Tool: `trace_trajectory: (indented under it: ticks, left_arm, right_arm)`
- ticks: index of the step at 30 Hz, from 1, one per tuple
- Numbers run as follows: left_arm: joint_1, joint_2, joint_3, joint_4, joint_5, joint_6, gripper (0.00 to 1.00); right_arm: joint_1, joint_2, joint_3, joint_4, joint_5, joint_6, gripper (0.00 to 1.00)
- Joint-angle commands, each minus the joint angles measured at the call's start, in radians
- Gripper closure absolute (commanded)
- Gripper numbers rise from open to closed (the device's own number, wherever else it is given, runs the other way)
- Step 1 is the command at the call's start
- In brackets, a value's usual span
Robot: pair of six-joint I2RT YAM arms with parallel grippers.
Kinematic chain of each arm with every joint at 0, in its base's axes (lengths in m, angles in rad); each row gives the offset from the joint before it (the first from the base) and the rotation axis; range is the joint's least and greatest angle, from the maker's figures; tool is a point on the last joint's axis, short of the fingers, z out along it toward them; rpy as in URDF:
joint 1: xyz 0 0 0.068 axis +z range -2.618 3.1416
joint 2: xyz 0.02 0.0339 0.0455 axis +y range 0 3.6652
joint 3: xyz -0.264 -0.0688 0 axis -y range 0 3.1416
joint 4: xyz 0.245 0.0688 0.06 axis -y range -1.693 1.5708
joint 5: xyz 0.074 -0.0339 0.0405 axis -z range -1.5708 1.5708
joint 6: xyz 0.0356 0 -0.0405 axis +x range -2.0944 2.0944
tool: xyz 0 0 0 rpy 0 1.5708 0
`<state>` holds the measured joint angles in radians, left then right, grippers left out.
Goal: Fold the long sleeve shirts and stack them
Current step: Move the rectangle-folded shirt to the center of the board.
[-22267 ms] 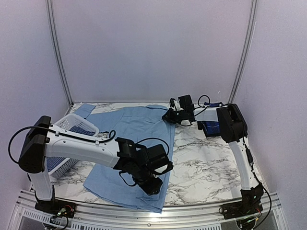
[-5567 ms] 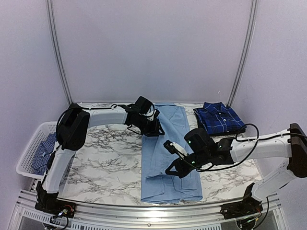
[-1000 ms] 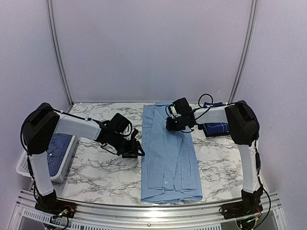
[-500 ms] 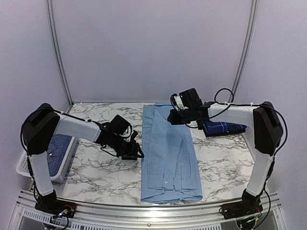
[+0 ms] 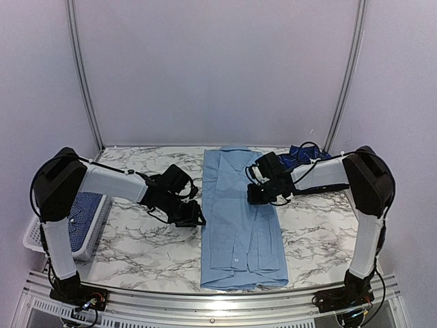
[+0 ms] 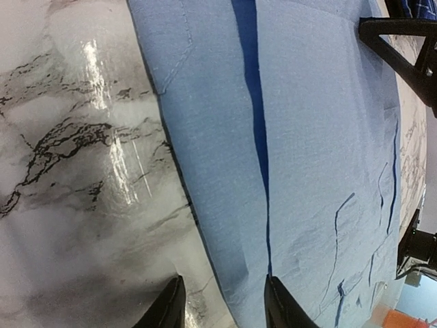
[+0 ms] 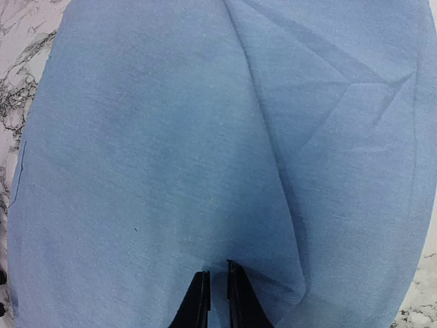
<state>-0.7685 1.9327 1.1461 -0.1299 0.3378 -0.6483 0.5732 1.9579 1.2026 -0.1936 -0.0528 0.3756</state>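
The plain light blue shirt lies folded into a long narrow strip down the middle of the table, collar at the far end. My left gripper is low at the strip's left edge and open. In the left wrist view one finger is over marble and the other is over the shirt. My right gripper is on the strip's right half. In the right wrist view its tips are almost together on the cloth, with nothing seen between them. The dark navy plaid shirt lies folded at the back right, partly hidden by the right arm.
A white basket stands at the left table edge and holds a blue-and-white check shirt. Marble tabletop shows on both sides of the strip. The metal rail runs along the near edge.
My right gripper has come from the collar end toward the near side, along the strip's right half. The left gripper has stayed at the left edge, its jaws slightly wider.
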Motion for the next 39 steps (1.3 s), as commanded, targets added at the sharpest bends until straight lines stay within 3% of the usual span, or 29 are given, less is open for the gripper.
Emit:
trace_trajectory:
  ticks: [1,8,17,24,39]
  left_arm:
    - [-0.013,0.034,0.02,-0.067,-0.059,0.006,0.61]
    - [-0.023,0.075,0.056,-0.068,-0.076,0.0,0.72]
    - [-0.026,0.107,0.077,-0.07,-0.112,-0.046,1.0]
    - [-0.008,0.057,0.032,-0.07,-0.166,-0.071,1.0]
    - [0.062,-0.13,-0.219,-0.034,-0.19,-0.085,1.0]
  right_arm:
    - [-0.008,0.02,-0.012,0.049,0.003,0.022,0.9]
    - [-0.008,0.005,-0.011,0.05,0.008,0.024,0.9]
    - [-0.007,-0.016,0.071,0.036,0.017,0.009,0.88]
    - [0.005,0.086,0.189,0.062,-0.012,0.008,0.86]
    - [0.105,0.461,0.636,-0.026,-0.09,0.028,0.85]
